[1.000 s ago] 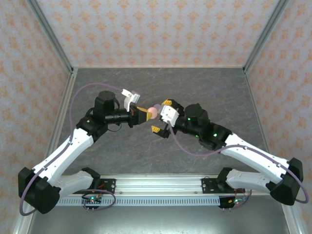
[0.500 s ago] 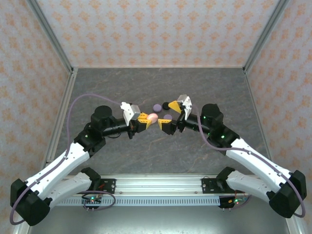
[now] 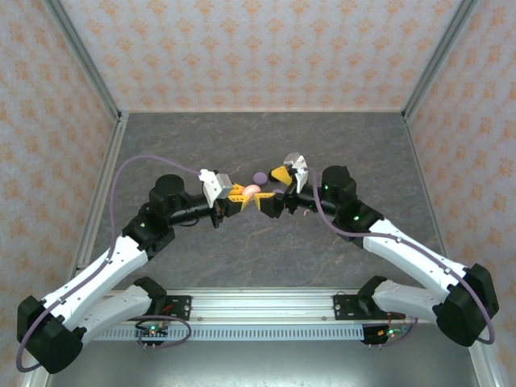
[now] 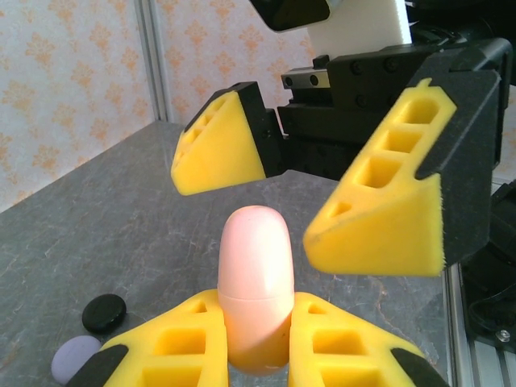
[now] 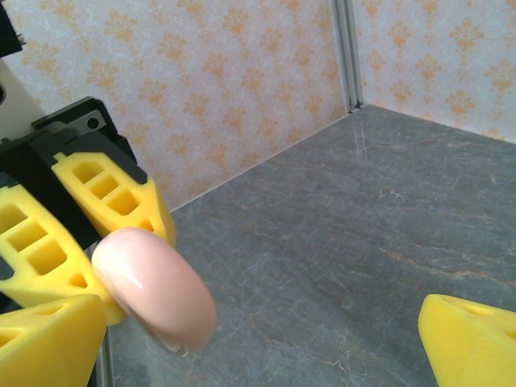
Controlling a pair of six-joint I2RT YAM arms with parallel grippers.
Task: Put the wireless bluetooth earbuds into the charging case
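Pink case (image 4: 256,282) sits pinched in left gripper (image 4: 258,326), right gripper (image 4: 302,189) gaping wide; left wrist view adds black disc (image 4: 105,313), lilac disc (image 4: 76,359) on tabletop (image 4: 121,242).

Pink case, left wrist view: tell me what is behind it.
Behind the pink case the right gripper stands with its jaws open, one to either side. The case's lower end is covered by the left gripper, shut on it; its inside is hidden.
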